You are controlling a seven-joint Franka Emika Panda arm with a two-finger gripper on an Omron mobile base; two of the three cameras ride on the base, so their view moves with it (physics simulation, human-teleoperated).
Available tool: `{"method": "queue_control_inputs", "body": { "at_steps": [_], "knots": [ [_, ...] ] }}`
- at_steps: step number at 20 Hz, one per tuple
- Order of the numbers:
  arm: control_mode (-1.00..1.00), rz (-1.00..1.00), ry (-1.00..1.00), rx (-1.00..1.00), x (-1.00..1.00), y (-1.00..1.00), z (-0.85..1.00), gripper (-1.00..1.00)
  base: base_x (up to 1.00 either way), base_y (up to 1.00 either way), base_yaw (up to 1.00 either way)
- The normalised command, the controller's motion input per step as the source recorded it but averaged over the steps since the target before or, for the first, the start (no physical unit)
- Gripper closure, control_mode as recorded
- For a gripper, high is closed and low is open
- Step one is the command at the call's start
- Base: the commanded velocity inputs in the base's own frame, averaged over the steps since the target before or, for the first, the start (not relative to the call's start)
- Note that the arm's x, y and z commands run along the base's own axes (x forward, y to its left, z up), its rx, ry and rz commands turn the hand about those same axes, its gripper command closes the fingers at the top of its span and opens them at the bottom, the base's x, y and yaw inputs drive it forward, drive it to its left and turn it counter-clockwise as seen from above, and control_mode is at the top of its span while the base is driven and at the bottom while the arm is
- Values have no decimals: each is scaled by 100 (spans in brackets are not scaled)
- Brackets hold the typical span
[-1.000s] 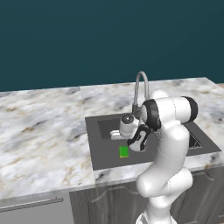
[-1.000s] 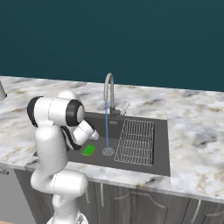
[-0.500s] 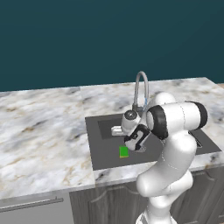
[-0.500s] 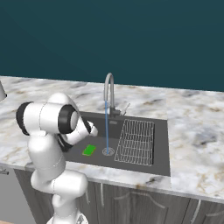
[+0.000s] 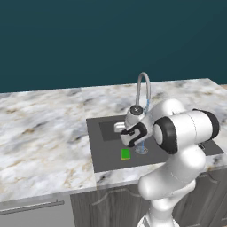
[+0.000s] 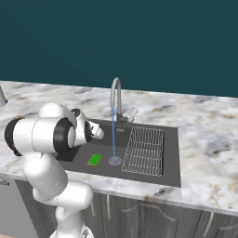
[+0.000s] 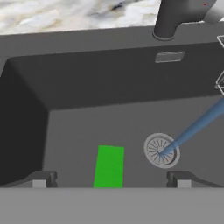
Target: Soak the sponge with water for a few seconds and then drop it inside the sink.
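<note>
Sponge (image 7: 109,166) flat on sink (image 7: 70,131) floor, beside drain (image 7: 161,150). Water (image 7: 192,127) onto drain. Gripper (image 7: 111,179) above, spread wide, empty.

The green sponge (image 7: 109,166) lies flat on the sink (image 7: 74,127) floor (beside the drain), water (image 7: 197,127) streaming apart from it.

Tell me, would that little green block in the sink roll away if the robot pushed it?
Probably not. The small bright green rectangular sponge lies flat on the floor of the dark grey sink, so it would likely slide, not roll. It looks small and probably light. The stream of water falls beside it, so the floor may be slippery.
</note>
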Motion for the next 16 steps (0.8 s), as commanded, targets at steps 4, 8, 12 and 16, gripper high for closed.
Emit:
{"method": "queue_control_inputs", "body": {
  "at_steps": [4, 8, 12, 16],
  "knots": [
    [-100, 5, 0, 0, 1, 0, 42, -100, 0, 0, 0],
    [-100, 5, 0, 0, 7, 0, 43, -100, 0, 0, 0],
    [-100, 7, 2, 0, 8, 3, 43, -100, 0, 0, 0],
    [-100, 10, 3, 0, 9, 10, 39, -100, 0, 0, 0]
  ]
}}
